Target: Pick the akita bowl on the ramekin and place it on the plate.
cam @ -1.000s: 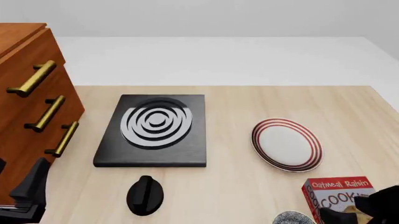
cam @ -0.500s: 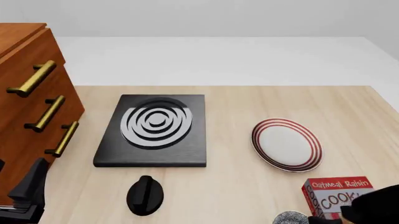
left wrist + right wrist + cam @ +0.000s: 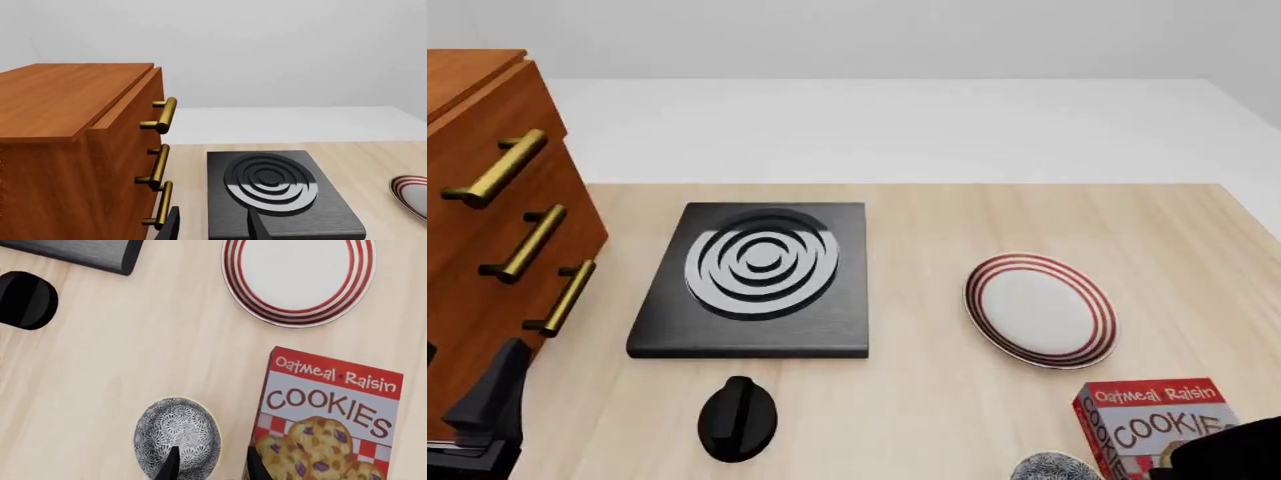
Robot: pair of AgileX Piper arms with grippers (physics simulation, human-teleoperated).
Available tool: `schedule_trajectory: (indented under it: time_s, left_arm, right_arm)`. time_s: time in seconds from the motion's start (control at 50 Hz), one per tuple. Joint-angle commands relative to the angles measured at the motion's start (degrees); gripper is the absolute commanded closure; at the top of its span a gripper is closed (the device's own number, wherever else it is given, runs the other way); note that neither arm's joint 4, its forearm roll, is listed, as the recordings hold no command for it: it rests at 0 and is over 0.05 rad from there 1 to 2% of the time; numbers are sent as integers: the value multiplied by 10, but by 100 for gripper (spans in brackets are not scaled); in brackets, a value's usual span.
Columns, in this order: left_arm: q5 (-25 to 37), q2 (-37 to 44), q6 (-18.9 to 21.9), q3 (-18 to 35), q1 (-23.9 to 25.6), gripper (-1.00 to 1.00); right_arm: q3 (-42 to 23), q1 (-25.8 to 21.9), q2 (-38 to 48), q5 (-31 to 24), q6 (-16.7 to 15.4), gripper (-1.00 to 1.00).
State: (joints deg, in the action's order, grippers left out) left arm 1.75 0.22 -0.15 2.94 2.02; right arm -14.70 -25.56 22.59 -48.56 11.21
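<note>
The akita bowl [image 3: 177, 436] sat low in the right wrist picture, a bit left of the middle. In the front picture only its top edge peeked up at the bottom, right of center. The plate [image 3: 299, 280] with red stripes was at the top of the right wrist picture, well apart from the bowl. A red box of oatmeal raisin cookies [image 3: 327, 420] lay just beside the bowl, lower right.

The right gripper [image 3: 211, 462] hung over the bowl with its two fingers a little apart. One finger was over the bowl and the other was over the gap next to the cookie box. It held nothing. The left gripper [image 3: 212, 226] showed two dark tips at the bottom of its own picture, spread apart and holding nothing, near the wooden drawers [image 3: 80, 150] and the black burner [image 3: 270, 180].

What could go wrong? The cookie box was very close. A finger could bump the box as it came down and push it, or push the bowl away. The bowl's side looked round and smooth, so it could slip out of a weak pinch. If the fingers grabbed only the rim, the bowl might tip on the way to the plate.
</note>
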Motion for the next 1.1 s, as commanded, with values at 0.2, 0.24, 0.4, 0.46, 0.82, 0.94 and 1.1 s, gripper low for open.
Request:
schedule_trajectory:
  time_s: [0.2, 0.24, 0.4, 0.46, 0.82, 0.94, 1.1]
  left_arm:
    - [-2, 2, -4, 1, -1, -100]
    - [-2, 2, -4, 2, -1, -100]
    - [-4, 2, -4, 0, -2, -100]
    - [-4, 2, -5, 0, -2, -100]
    - [-1, -1, -5, 0, -2, -100]
    - [-2, 0, -5, -1, -1, -100]
    - [-1, 0, -5, -1, -1, -100]
  right_arm:
    - [4, -11, 9, 7, 23, -100]
    - [4, -14, 11, 9, 26, -100]
    - [10, -24, 18, 20, 39, -100]
    - [11, -26, 22, 24, 41, -100]
    - [23, -36, 38, 44, 56, -100]
    - [26, -35, 35, 43, 56, -100]
    - [30, -33, 33, 43, 57, -100]
